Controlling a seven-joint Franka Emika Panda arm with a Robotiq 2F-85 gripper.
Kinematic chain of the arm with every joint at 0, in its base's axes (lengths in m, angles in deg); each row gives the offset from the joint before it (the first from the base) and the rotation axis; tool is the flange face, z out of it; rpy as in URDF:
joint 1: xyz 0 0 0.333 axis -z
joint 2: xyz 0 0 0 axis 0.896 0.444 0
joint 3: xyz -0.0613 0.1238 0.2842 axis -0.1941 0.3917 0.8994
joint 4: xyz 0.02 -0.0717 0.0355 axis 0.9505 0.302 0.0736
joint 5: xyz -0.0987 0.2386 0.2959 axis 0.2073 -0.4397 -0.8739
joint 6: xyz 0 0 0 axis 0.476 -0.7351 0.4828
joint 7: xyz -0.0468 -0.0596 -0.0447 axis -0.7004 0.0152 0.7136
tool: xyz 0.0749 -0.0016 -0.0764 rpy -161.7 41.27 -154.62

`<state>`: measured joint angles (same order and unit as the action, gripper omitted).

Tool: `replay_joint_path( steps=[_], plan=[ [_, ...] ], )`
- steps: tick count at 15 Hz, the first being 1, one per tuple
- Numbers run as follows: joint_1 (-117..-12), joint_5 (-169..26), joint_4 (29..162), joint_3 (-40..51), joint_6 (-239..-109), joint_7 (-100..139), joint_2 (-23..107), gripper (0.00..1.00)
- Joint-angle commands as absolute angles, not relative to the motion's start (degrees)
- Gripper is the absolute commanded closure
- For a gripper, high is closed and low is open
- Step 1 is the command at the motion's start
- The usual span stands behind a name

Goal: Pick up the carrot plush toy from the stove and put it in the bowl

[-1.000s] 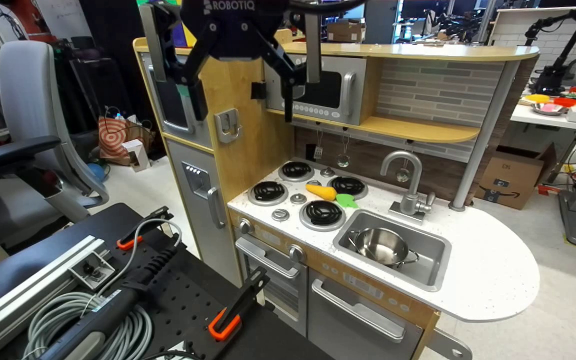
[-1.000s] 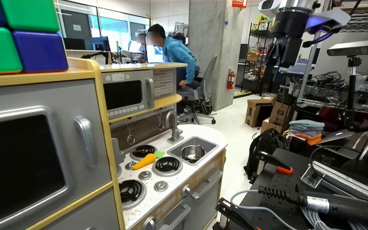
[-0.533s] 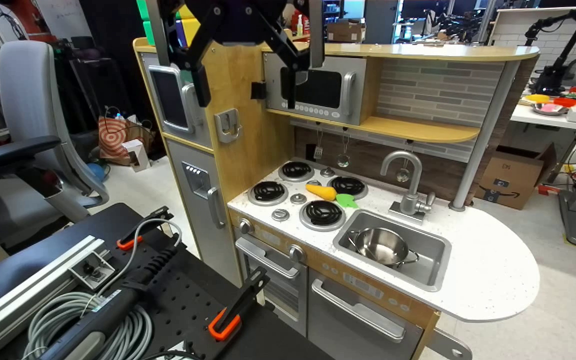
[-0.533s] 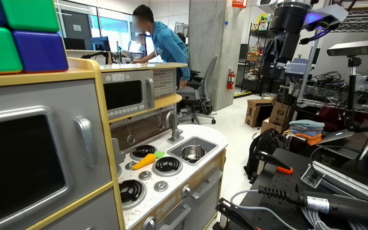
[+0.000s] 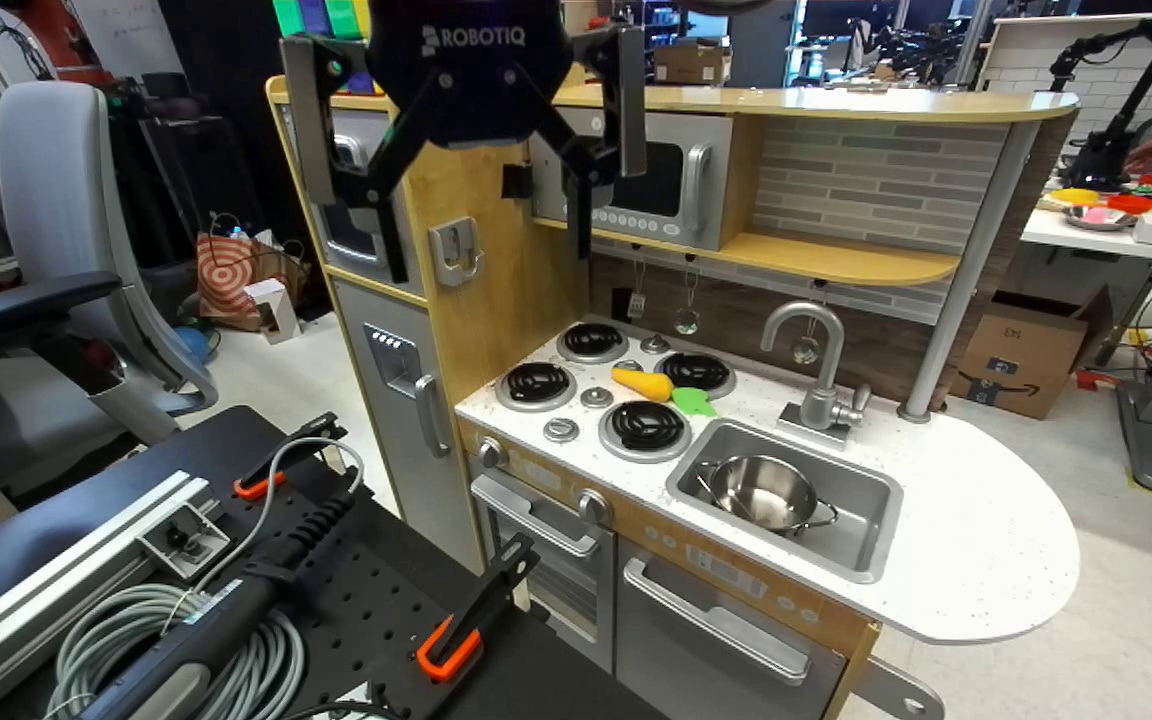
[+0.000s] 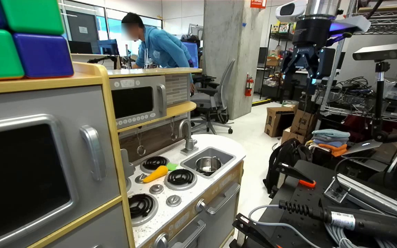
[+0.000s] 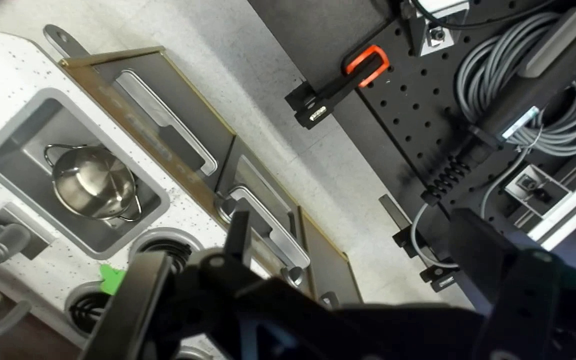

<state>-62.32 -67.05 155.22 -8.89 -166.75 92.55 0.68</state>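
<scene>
Lower than half a second ago, my pincer hangs spread, empty, well apart from the stove, where the carrot plush toy lies; burners crowding it could snag my fingertips.

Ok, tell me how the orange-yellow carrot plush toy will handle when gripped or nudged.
The carrot plush toy may roll or pivot if nudged, given its rounded, tapering shape. Its matte look suggests it probably won't slip. The flat-looking green leafy top could flop.
</scene>
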Motion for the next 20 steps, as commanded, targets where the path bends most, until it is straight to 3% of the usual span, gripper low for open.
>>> replay_joint_path(
  steps=[1, 6, 14, 17, 20],
  plan=[
    [-61.0, -67.83, 155.19, -7.44, -166.6, 93.85, 1.15, 0.0],
    [-62.9, -72.96, 154.17, -7.49, -169.56, 92.46, 5.29, 0.0],
    [-71.96, -100.34, 151.77, -7.16, -192.68, 101.89, 19.6, 0.0],
    [-73.51, -104.87, 147.98, -7.02, -193.0, 101.81, 24.8, 0.0],
    [-67.53, -101.52, 149.19, -1.1, -191.06, 97.7, 23.59, 0.0]
  ],
)
